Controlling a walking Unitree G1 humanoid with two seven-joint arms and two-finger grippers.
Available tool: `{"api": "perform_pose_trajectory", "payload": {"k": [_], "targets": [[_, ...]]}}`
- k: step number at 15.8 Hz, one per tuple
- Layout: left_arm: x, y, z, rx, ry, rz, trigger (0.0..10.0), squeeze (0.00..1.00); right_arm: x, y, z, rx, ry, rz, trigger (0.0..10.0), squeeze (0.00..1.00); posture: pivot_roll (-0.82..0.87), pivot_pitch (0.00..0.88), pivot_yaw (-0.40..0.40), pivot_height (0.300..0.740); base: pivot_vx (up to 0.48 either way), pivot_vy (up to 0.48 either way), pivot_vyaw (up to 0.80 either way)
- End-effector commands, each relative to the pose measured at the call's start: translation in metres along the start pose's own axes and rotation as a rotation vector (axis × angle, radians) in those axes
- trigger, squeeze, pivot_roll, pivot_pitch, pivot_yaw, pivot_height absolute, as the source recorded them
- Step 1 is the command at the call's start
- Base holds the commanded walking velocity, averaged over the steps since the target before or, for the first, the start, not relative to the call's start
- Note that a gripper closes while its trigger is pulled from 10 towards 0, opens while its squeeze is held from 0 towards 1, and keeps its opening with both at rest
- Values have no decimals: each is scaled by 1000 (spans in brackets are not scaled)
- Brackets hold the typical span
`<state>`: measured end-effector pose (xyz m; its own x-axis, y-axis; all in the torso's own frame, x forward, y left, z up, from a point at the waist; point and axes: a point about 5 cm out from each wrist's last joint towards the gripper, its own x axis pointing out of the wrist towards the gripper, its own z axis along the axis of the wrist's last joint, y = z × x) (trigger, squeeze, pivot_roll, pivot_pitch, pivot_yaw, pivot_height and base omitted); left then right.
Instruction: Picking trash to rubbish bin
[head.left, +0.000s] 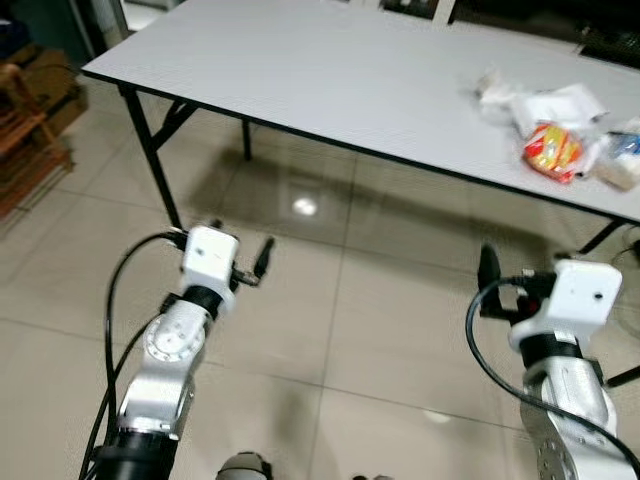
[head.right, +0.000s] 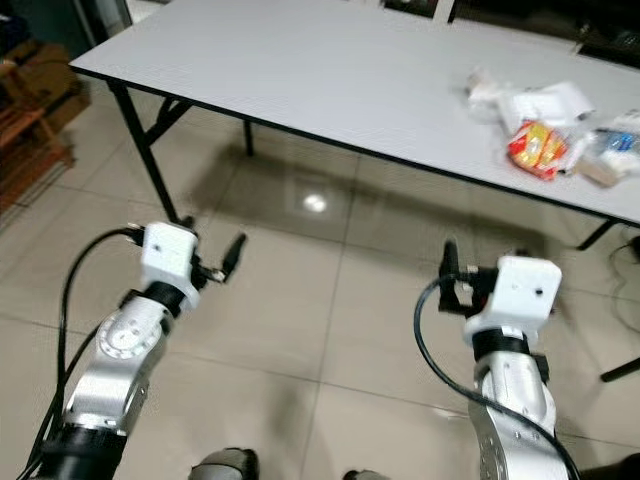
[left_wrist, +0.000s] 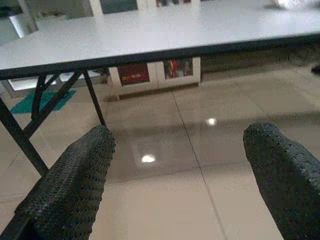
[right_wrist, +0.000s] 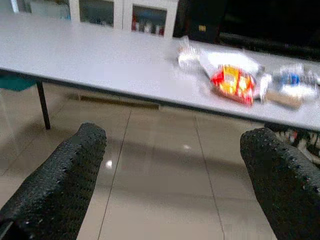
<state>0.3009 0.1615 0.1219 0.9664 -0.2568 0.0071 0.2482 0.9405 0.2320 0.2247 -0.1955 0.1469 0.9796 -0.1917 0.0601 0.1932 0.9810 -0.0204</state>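
Note:
A heap of trash lies at the right end of the grey folding table (head.left: 330, 70): a red and yellow snack packet (head.left: 552, 150), white crumpled wrappers (head.left: 545, 105) and a blue and white packet (head.left: 622, 155). My left gripper (head.left: 262, 260) is held at about table height over the floor tiles, short of the table's front edge, open with nothing between its fingers (left_wrist: 75, 185). My right gripper (head.left: 490, 270) is likewise open and empty, below and left of the trash; the snack packet (right_wrist: 231, 84) lies ahead of it on the tabletop.
Black folding legs (head.left: 150, 150) stand under the table's left end. Wooden crates or shelving (head.left: 30, 120) sit at the far left. White cabinets (left_wrist: 155, 75) stand behind the table. Glossy beige floor tiles (head.left: 330, 340) spread between me and the table.

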Motion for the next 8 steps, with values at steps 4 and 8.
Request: {"api": "perform_pose_trajectory", "payload": {"k": [4,8], "targets": [[5,3,5,32,31,-23,10000,0,-2,4,1,-40,-19,-14,10000,0,200,127,-36,740,0,0,0],[5,-17,0,32,48,-48,10000,0,-3,2,0,-70,-33,-78,10000,0,200,96,-66,740,0,0,0]]}}
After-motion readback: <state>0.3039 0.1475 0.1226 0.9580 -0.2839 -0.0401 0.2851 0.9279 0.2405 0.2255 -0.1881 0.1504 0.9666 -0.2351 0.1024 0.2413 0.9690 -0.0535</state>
